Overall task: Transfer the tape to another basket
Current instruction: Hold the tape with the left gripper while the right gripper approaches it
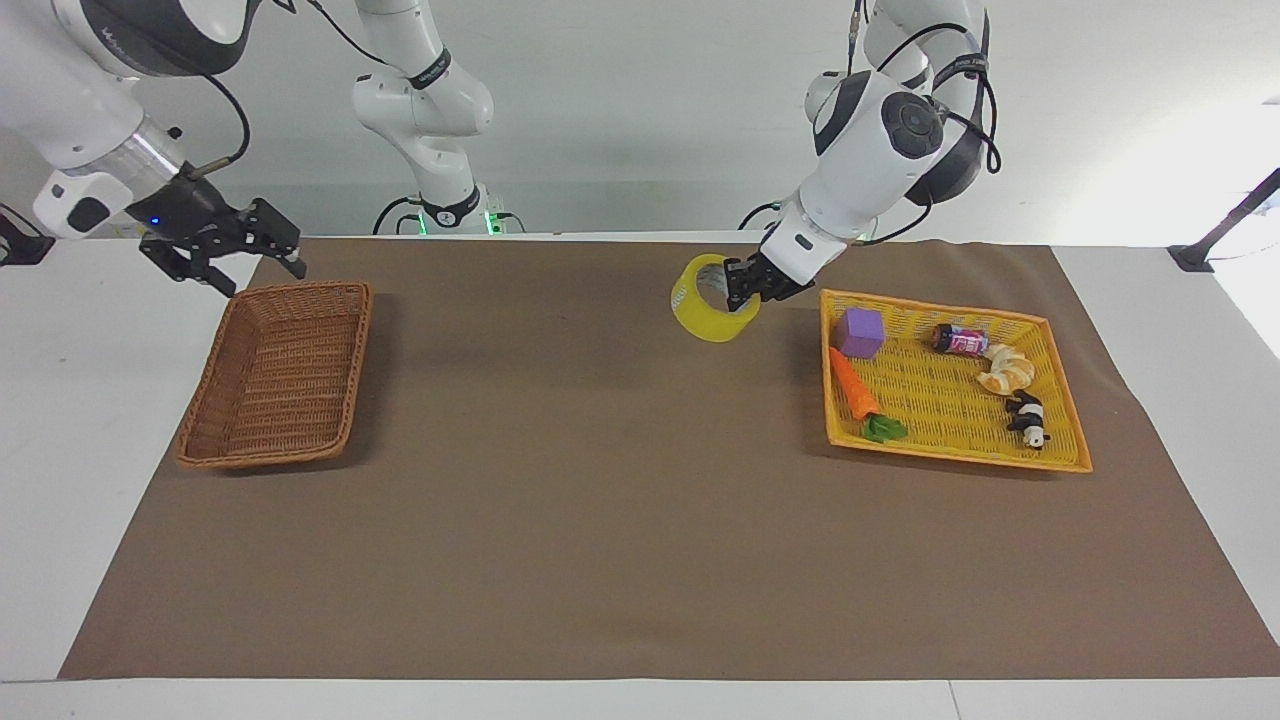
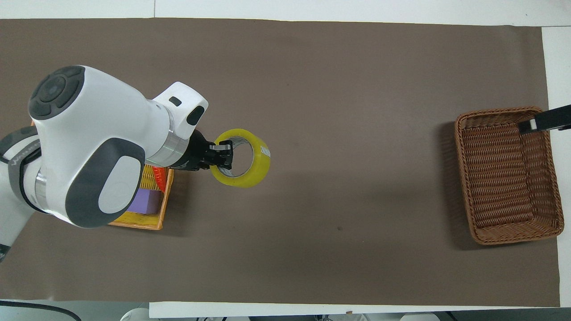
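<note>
Over the brown mat, left gripper (image 1: pixel 738 291) fingers pinch the tape's (image 1: pixel 706 310) wall; right gripper (image 1: pixel 228 259) hangs wide over the basket (image 1: pixel 275 375).

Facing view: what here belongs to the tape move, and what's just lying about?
In the job:
- tape, gripped by the left claw
- brown wicker basket
- right claw, open, over that basket's corner

Lying about, in the yellow tray:
- purple cube
- toy carrot
- small can
- croissant
- toy panda

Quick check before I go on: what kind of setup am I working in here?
Probably a robot lab bench: a white table with a brown mat, two baskets, the brown wicker basket and a yellow tray of toys. The left gripper holds the tape; the right gripper hangs open.
</note>
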`<state>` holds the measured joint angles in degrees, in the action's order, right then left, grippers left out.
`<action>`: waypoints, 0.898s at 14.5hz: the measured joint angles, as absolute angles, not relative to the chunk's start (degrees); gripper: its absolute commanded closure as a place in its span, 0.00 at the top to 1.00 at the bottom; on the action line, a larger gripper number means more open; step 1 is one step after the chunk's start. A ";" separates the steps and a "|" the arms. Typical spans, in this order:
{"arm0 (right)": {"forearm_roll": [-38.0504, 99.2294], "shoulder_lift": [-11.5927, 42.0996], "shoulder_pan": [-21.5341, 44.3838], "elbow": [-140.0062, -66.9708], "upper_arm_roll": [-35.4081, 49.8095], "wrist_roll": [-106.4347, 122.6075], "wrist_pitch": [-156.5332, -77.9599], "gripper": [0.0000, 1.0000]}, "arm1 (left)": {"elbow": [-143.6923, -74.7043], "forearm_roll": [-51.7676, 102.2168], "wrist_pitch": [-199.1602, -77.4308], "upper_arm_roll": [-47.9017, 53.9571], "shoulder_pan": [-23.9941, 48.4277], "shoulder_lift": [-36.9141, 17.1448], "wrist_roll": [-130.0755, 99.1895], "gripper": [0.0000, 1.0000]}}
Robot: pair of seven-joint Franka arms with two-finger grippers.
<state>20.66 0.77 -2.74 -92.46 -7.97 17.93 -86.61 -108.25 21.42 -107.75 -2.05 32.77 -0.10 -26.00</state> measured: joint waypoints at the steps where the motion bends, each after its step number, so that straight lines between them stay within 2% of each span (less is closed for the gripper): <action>1: 26.05 0.78 -1.88 -93.81 -7.92 16.44 -86.73 0.99 | -108.25 21.42 -107.75 -2.04 32.78 -0.10 -26.00 0.09; 3: 35.85 0.86 -0.70 -97.96 -7.87 13.84 -90.32 0.99 | -108.25 21.44 -107.75 -1.94 32.87 -0.10 -26.00 0.09; 6: 49.12 1.13 4.50 -104.67 -7.73 12.35 -100.06 0.99 | -108.25 21.45 -107.75 -1.91 33.05 -0.10 -26.00 0.09; 9: 59.99 1.56 15.44 -110.01 -7.43 8.76 -116.38 0.99 | -108.25 21.45 -107.76 -1.91 33.18 -0.10 -26.00 0.10; 10: 62.61 1.98 18.99 -110.79 -7.29 7.10 -119.53 0.99 | -108.25 21.45 -107.76 -1.91 33.23 -0.10 -26.00 0.10; 13: 69.21 4.12 24.91 -111.44 -7.18 6.22 -122.06 0.99 | -108.25 21.45 -107.76 -1.93 33.26 -0.10 -26.00 0.10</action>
